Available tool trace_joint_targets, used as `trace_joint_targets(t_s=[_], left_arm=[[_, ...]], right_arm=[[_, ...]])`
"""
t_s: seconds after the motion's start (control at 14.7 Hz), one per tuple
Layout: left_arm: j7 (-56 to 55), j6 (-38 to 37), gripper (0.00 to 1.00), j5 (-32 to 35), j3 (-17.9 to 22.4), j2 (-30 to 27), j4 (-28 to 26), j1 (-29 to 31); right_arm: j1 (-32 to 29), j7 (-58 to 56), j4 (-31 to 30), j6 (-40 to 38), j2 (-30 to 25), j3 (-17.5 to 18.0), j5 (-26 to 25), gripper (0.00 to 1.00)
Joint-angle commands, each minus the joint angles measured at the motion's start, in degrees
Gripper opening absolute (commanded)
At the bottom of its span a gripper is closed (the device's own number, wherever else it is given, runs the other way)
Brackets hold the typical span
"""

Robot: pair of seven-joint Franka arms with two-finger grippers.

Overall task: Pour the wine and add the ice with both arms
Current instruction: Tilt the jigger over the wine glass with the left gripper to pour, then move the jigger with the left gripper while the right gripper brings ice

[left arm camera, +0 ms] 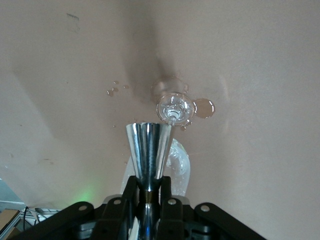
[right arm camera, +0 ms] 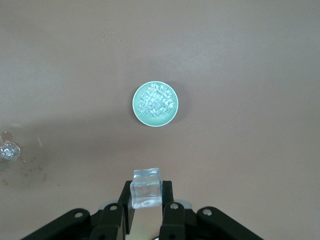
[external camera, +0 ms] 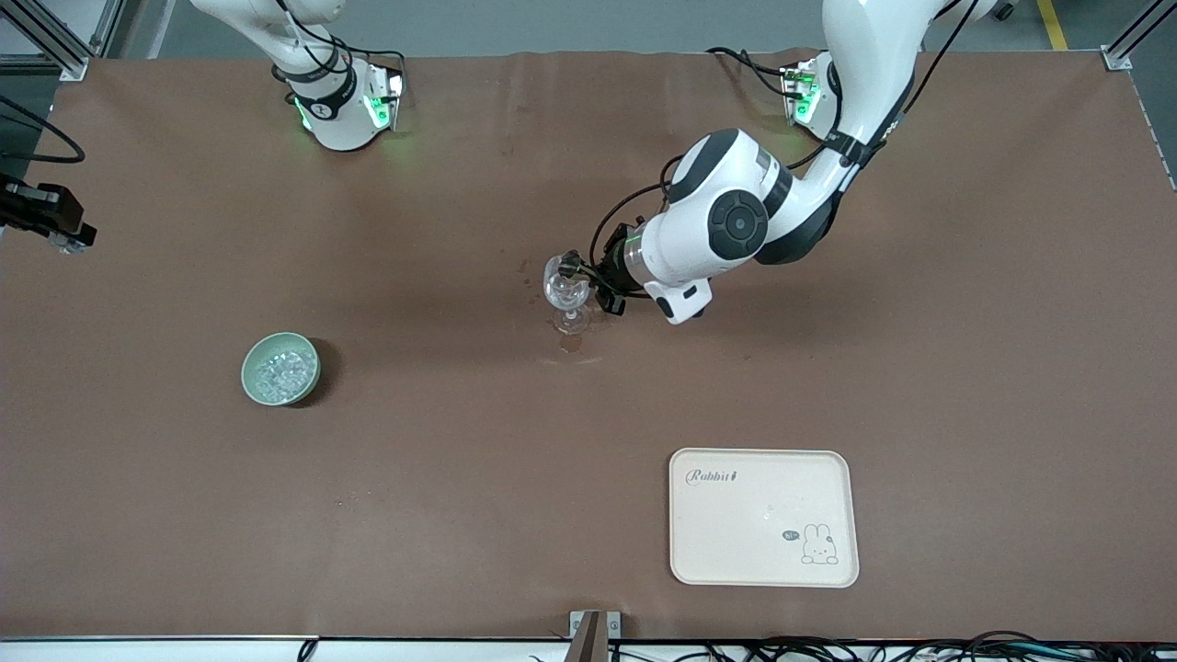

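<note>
A clear stemmed glass (external camera: 565,292) stands mid-table; it also shows in the left wrist view (left arm camera: 175,107). My left gripper (external camera: 583,274) is right beside its bowl, shut on a shiny metal jigger (left arm camera: 149,150) at the jigger's waist (left arm camera: 149,182). The wine is a dark wet patch (external camera: 572,345) on the cloth beside the glass's foot, also visible in the left wrist view (left arm camera: 204,107). My right gripper (right arm camera: 146,194) is at the left edge of the front view, high over a green bowl (external camera: 250,368) of ice (external camera: 281,370), shut on one clear ice cube (right arm camera: 146,187). The bowl (right arm camera: 137,94) and its ice (right arm camera: 155,104) lie below it.
A cream tray (external camera: 763,552) with a rabbit picture lies nearer the front camera, toward the left arm's end. Small droplets (left arm camera: 112,91) dot the cloth near the glass.
</note>
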Motion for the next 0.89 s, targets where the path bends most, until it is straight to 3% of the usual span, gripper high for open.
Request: trace_joint_targets(t_s=[0.0, 0.55, 0.82], left_arm=[[0.72, -0.55, 0.0, -3.21, -0.36, -0.05, 2.09, 0.65], [6.95, -1.61, 0.0, -12.72, -0.27, 6.18, 12.63, 11.88], [13.8, -1.61, 0.0, -16.67, -0.36, 12.86, 18.7, 19.79]], right_arm=[[-1.13, -0.42, -2.1, 0.64, -1.94, 0.98, -0.08, 0.0], [1.24, 2.29, -1.92, 0.73, -1.85, 1.33, 0.53, 0.0], [9.4, 15.62, -1.31, 1.08, -1.76, 1.6, 0.62, 0.0]])
